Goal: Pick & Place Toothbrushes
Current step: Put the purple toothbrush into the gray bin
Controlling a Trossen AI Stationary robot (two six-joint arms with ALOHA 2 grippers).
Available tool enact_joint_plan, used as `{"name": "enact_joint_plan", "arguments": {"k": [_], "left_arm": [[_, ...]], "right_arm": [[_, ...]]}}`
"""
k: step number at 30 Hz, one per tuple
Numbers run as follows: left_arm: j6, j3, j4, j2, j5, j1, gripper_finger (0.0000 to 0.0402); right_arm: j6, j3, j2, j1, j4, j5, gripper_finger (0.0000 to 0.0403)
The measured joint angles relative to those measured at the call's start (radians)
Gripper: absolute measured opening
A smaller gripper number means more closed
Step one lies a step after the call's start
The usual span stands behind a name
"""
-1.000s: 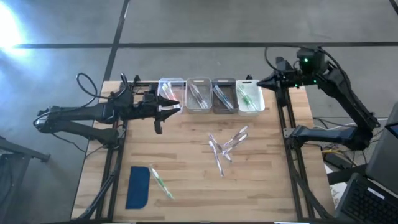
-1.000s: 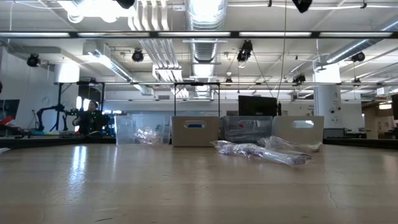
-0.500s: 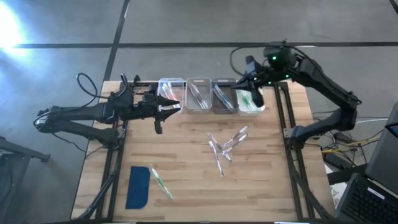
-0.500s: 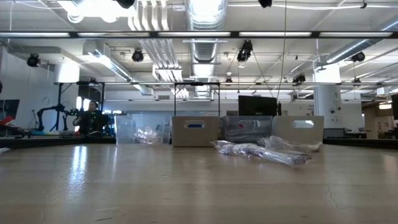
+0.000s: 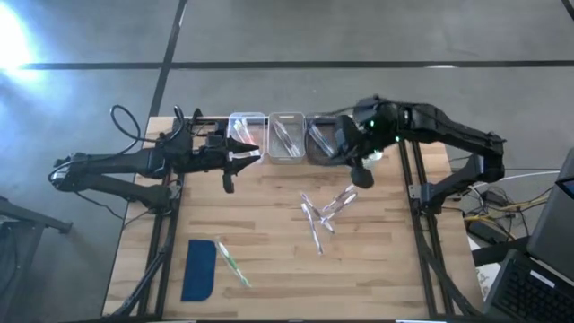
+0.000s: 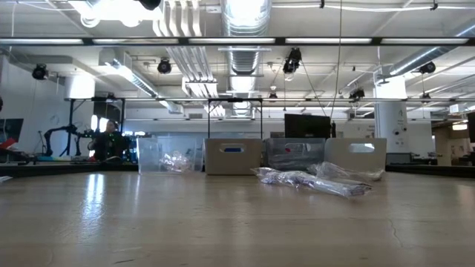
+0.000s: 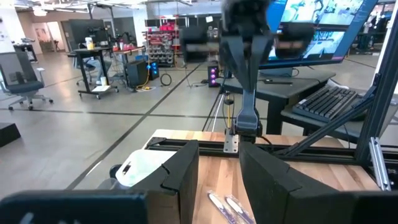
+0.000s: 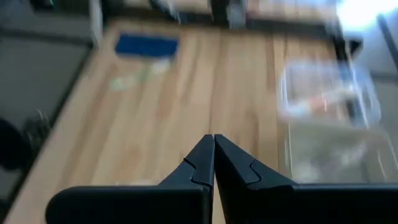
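Several toothbrushes (image 5: 323,212) lie in a loose pile on the bare wood at the table's middle, also seen in the low view as a pale heap (image 6: 312,180). One green-marked toothbrush (image 5: 232,261) lies beside the dark-blue pad (image 5: 199,269). More toothbrushes lie inside the bins (image 5: 286,136) along the far edge. My right gripper (image 5: 362,178) is shut with nothing in it, slanting down above the right-hand bins and the wood in front of them. My left gripper (image 5: 251,152) hovers level in front of the leftmost bin (image 5: 246,127), open (image 7: 219,180), nothing between its fingers.
Four small bins (image 6: 232,156) stand in a row at the far edge. My right arm (image 5: 430,126) covers part of the two right-hand ones. The blue pad (image 8: 146,45) sits at the near left. Bare wood lies around the central pile.
My right arm has swung in from beyond the table's far right corner toward the left. Its gripper has come over the right-hand bins, tipped farther down and stayed shut. The toothbrushes have stayed where they were.
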State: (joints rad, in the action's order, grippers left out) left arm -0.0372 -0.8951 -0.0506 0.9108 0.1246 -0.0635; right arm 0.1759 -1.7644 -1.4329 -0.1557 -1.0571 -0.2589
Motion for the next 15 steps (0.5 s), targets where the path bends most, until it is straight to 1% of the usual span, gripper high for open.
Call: {"name": "enact_joint_plan", "arguments": {"k": [4, 6, 8, 11, 15], "left_arm": [[0.000, 0.000, 0.000, 0.000, 0.000, 0.000, 0.0123], [0.000, 0.000, 0.000, 0.000, 0.000, 0.000, 0.0123], [0.000, 0.000, 0.000, 0.000, 0.003, 0.000, 0.0123], [-0.001, 0.000, 0.000, 0.000, 0.008, 0.000, 0.0123], [0.000, 0.000, 0.000, 0.000, 0.008, 0.000, 0.0123]], "right_arm": [[-0.047, 0.018, 0.020, 0.068, -0.178, 0.170, 0.0008], [-0.087, 0.028, 0.023, 0.088, -0.260, 0.228, 0.0008], [-0.122, 0.049, 0.026, 0.100, -0.308, 0.240, 0.0008], [-0.167, 0.099, 0.041, 0.109, -0.323, 0.242, 0.0008], [-0.166, 0.191, 0.059, 0.112, -0.328, 0.236, 0.0008]]}}
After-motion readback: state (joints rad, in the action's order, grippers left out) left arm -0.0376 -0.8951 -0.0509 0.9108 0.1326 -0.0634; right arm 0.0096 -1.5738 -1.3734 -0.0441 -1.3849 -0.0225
